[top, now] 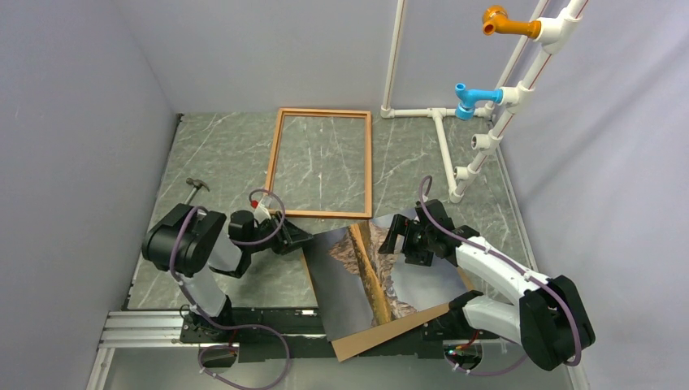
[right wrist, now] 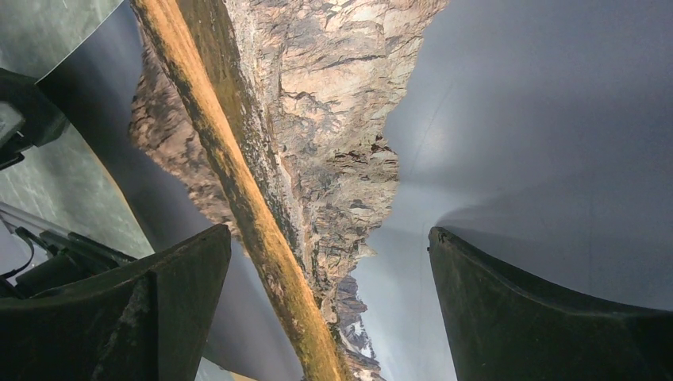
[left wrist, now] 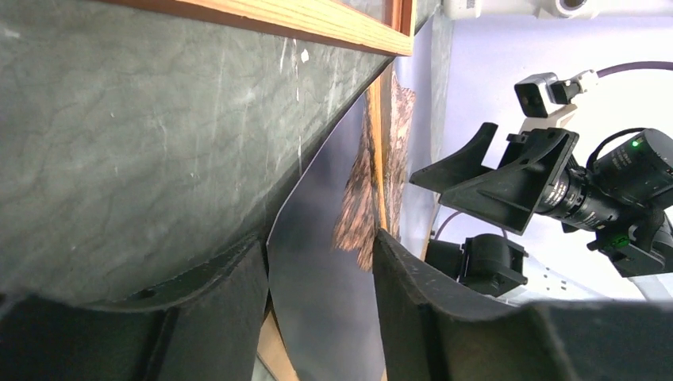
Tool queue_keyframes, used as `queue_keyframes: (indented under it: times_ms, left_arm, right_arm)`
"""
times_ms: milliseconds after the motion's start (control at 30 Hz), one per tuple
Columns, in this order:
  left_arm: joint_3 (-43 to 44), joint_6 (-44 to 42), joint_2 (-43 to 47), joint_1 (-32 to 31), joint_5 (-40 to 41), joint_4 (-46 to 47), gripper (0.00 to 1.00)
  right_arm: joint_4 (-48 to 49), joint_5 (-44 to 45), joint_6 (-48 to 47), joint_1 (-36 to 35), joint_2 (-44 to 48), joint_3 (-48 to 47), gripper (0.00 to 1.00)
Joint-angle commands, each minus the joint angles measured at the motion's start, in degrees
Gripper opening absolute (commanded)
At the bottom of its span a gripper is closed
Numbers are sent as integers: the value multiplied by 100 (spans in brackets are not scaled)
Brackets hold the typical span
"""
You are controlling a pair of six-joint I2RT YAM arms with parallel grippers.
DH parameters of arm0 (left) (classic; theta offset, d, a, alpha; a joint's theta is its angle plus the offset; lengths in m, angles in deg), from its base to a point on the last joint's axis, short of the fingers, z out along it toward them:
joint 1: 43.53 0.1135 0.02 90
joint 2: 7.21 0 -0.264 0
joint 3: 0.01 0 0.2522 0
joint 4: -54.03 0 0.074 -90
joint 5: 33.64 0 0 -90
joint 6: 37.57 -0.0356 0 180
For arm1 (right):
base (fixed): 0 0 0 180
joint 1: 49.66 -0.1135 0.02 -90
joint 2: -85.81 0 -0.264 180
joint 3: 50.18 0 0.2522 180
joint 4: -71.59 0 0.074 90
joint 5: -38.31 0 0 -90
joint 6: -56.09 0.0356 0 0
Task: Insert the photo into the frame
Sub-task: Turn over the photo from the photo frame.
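The photo (top: 357,284), a rocky mountain mirrored in a lake, lies face up and skewed on the near table. The reddish-brown wooden frame (top: 325,214) lies flat just beyond it, with bare table inside. My left gripper (top: 305,240) is low at the photo's left edge. In the left wrist view that edge of the photo (left wrist: 317,238) curls up between the fingers (left wrist: 421,302), and a gap shows on both sides. My right gripper (top: 396,236) hovers over the photo's far right part. Its fingers (right wrist: 516,317) stand wide apart above the print (right wrist: 317,119), holding nothing.
A plain brown backing board (top: 382,337) sticks out from under the photo's near edge. A small hammer (top: 197,185) lies at the left. A white pipe rack (top: 443,150) with blue and orange fittings stands at the back right. Grey walls close in on both sides.
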Motion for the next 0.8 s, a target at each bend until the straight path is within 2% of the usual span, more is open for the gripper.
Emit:
queue_keyframes:
  times_ms: [0,67,200,367,500,667,767]
  left_arm:
    - [33,309,-336,-168,-183,1219,51]
    - [160,238,-330,-324,-129,1000,45]
    - [341,23,-93,-469,-41,387,25]
    - [431,-351,698,-483,101,-647,7]
    - [698,-863,1787,-545,323,-2146,0]
    - [1130,-1350,3598,-624,901,-3888,0]
    - [1462,-1561,4794,-624,1625,-5105,0]
  right_arm:
    - [-279,195,-7,-38,-155,237,97]
    - [-302,200,-26,-40,-169,201,97]
    - [-342,227,-49,-32,-137,163,97]
    - [-422,165,-90,-45,-1,59,98]
    - [-615,81,-231,-41,282,-222,99]
    - [-950,170,-364,-42,794,-677,100]
    - [-1037,151,-404,-40,1010,-882,100]
